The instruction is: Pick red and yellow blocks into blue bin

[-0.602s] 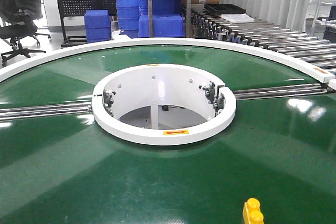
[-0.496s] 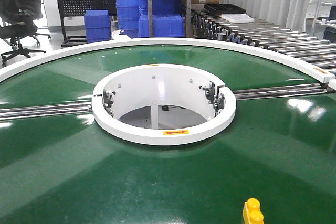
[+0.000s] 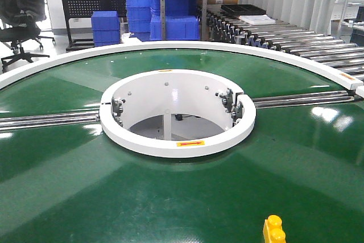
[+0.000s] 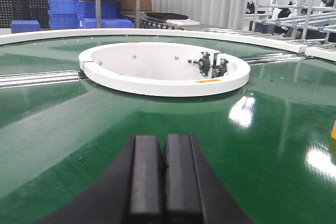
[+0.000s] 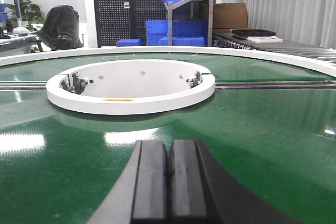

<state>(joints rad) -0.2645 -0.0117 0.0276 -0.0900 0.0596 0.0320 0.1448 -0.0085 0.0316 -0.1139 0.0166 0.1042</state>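
One yellow block point(image 3: 273, 230) is showing in the front view. It is sitting studs up on the green belt point(image 3: 68, 197) at the bottom edge of the frame, right of centre, with its lower part running off the picture. In the left wrist view a thin yellow sliver is showing at the right edge, mid-height. We are judging it to be the same block, though too little is showing to be sure. The right wrist view is showing no block.

No red block is appearing in any view, and we are not finding the blue bin either. The blue crates point(image 3: 139, 12) stacked at the upper left of the front view are standing well apart from the belt, beyond the white ring point(image 3: 177, 140) at centre frame.

The left gripper point(image 4: 164, 145) is hovering well above the belt at bottom centre of its view, its fingers pressed together with no gap and nothing between them. The right gripper point(image 5: 169, 148) is presenting the same condition, jaws fully closed and empty.

We are assessing progress as follows. Neither arm is carrying anything, and the visible block is lying ungrasped, apart from both grippers. With the bin out of view, we cannot tell what is lying in it. Reaching, opening, grasping and depositing are all outstanding for this block.
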